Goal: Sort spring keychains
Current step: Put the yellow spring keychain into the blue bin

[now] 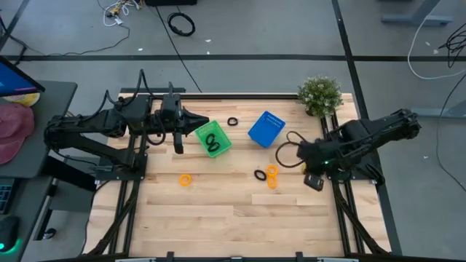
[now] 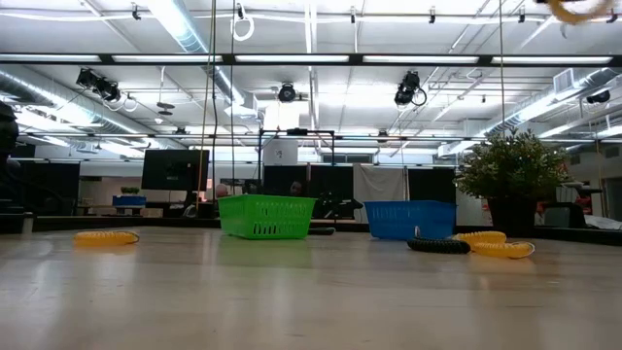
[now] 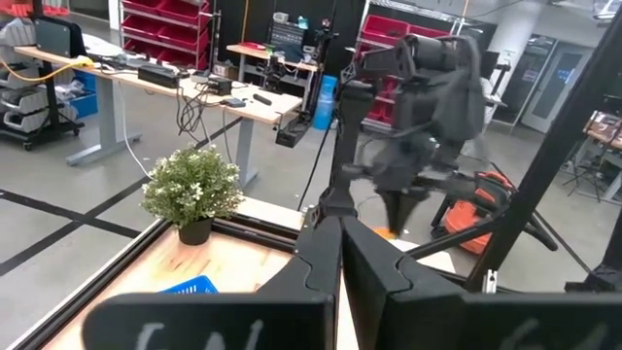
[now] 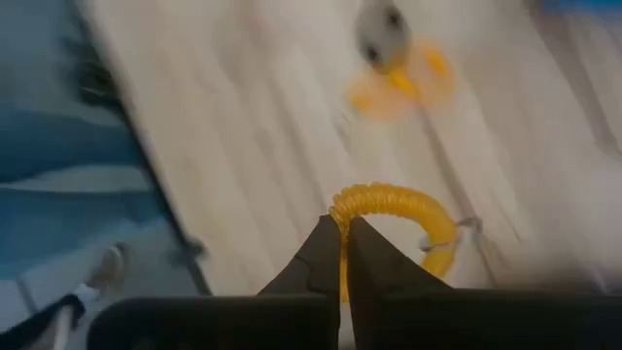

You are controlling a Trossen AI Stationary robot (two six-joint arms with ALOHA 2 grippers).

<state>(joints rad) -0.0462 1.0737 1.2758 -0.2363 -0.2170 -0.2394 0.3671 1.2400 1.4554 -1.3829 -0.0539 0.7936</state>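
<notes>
An orange coiled keychain [image 4: 397, 216] is pinched between the closed tips of the right gripper [image 4: 342, 233], held in the air near the blue slatted basket [image 1: 266, 128]; being springy, thin plastic, it could be flicked out of so narrow a grip. The left gripper [image 1: 205, 122] is kept shut and empty beside the green basket [image 1: 213, 139], where black coils [image 1: 212, 141] lie.

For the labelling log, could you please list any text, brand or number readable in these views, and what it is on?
None can be read.
Green plastic basket, blue plastic basket: no labels show.
Dark wall screens in the low view: too small to read.
</notes>
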